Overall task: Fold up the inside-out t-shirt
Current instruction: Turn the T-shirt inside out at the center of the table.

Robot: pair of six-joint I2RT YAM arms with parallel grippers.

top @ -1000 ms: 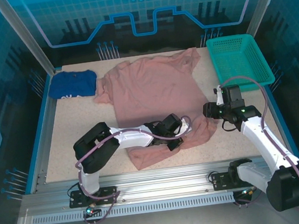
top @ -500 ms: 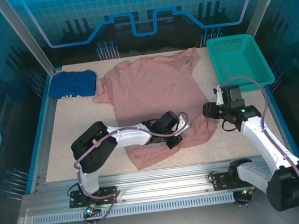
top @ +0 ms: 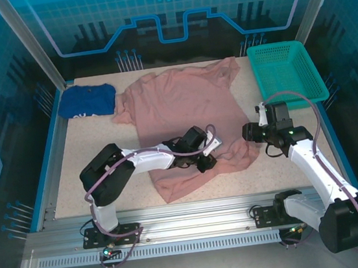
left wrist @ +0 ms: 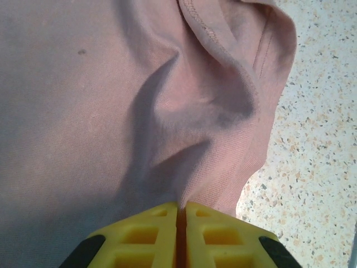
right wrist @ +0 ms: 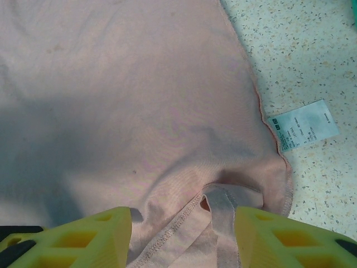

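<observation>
Basket (top: 287, 71) beside t-shirt (top: 182, 107); left claw (left wrist: 181, 215) pinching t-shirt fold.

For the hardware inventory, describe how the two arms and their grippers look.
Left arm and right arm: white links, black joint housings, a purple cable looped along each. Left gripper and right gripper are yellow, moulded with open lattice cells, on black bases.
</observation>
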